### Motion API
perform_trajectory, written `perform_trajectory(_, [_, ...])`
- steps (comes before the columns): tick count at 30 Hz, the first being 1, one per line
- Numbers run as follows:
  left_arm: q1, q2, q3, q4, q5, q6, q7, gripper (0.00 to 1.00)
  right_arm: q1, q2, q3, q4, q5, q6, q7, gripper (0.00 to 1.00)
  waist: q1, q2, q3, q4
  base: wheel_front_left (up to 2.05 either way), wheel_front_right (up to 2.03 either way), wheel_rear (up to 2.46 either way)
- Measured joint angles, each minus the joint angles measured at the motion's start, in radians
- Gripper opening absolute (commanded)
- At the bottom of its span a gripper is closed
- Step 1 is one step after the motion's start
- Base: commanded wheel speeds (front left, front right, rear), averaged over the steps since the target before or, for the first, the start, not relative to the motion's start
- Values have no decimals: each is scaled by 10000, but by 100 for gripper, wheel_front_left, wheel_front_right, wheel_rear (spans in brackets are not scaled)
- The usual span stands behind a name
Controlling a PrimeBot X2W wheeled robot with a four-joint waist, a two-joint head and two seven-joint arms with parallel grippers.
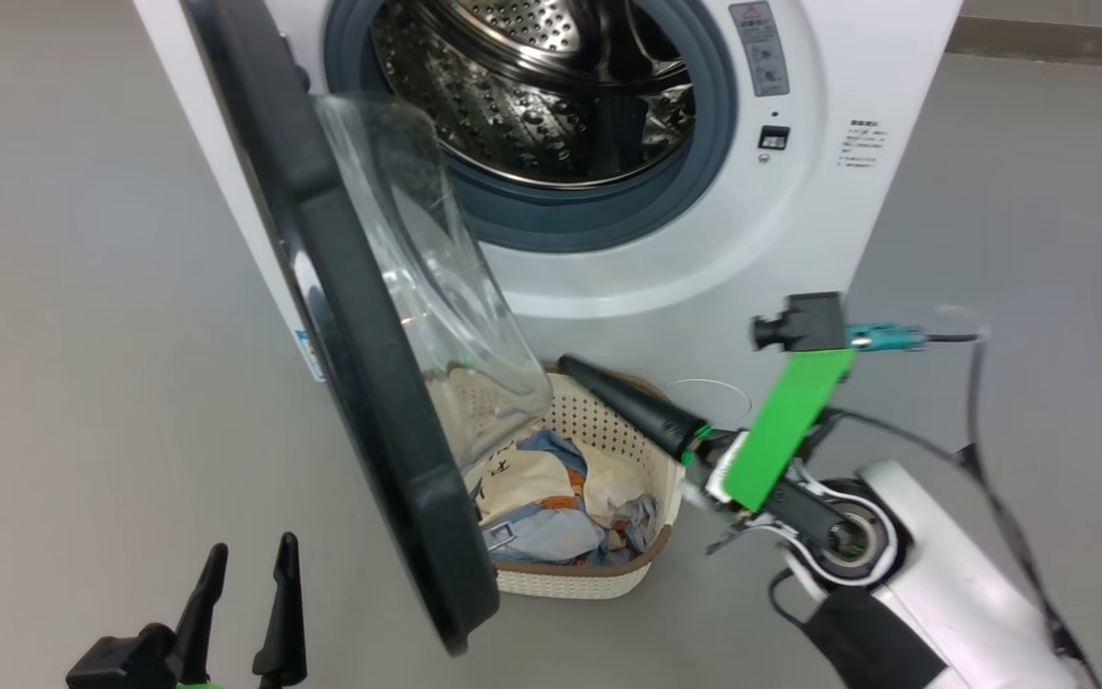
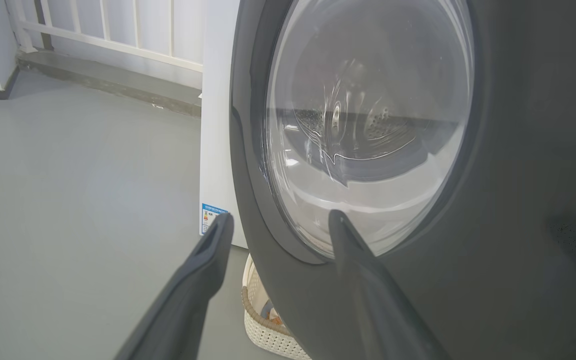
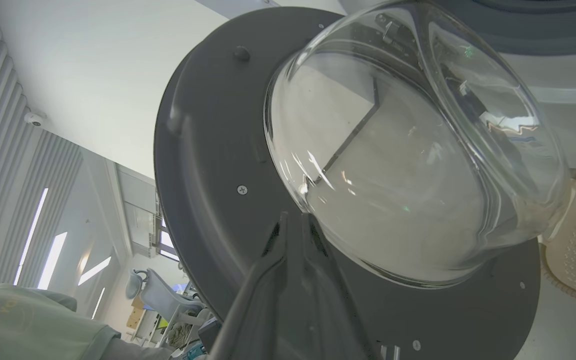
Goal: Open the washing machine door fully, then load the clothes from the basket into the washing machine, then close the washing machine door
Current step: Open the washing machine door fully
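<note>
The white washing machine (image 1: 800, 191) stands with its steel drum (image 1: 551, 86) exposed. The washing machine door (image 1: 360, 316) is swung out toward me, edge-on, its glass bowl (image 1: 427, 258) facing right. Behind the door, the cream basket (image 1: 589, 574) sits on the floor holding the clothes (image 1: 541, 498), blue and cream. My right gripper (image 1: 570, 366) is shut and empty, angled up-left over the basket's right rim; in the right wrist view it (image 3: 293, 220) points at the door's inner face (image 3: 208, 150) just below the glass. My left gripper (image 1: 245, 565) stands open, facing the door's outer side (image 2: 518, 150).
Grey floor spreads left and right of the machine. A white railing (image 2: 118, 35) and low ledge run along the back left. A person's pale green sleeve (image 3: 18, 320) shows at the lower left of the right wrist view. A black cable (image 1: 981, 459) loops beside my right arm.
</note>
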Motion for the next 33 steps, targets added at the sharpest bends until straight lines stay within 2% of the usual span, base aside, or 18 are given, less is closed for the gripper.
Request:
perform_trajectory(3, [15, 2, 25, -2, 2, 0, 0, 100, 175, -462, -12, -556, -702, 0, -876, 100, -1, 0, -58, -142, 0, 0, 0])
perform_trajectory(7, [81, 2, 67, -4, 15, 0, 0, 100, 387, -1367, 343, -945, -2027, 0, -2623, 100, -1, 0, -141, -310, 0, 0, 0])
perform_trajectory(13, [242, 4, 140, -8, 79, 0, 0, 100, 725, -2780, 1317, -614, -3728, 0, -5747, 100, 0, 0, -264, -553, 0, 0, 0])
perform_trajectory(17, [341, 17, 249, -25, 88, 0, 0, 100, 939, -3388, 1365, -119, -4663, 0, -6523, 100, -1, 0, -332, -741, 0, 0, 0])
perform_trajectory(19, [457, 25, 288, -27, 90, 0, 0, 100, 1197, -3415, 802, -96, -5239, 0, -6554, 100, -1, 0, -357, -846, 0, 0, 0])
perform_trajectory(25, [509, 31, 380, -42, 92, 0, 0, 100, 2784, -2974, -1551, -619, -7465, 0, -6556, 100, -1, 0, -412, -1117, 0, 0, 0])
perform_trajectory(33, [614, 33, 504, -54, 171, 0, 0, 100, 4733, -2033, -3490, -1181, -9563, 0, -6556, 100, -1, 0, -462, -1309, 0, 0, 0])
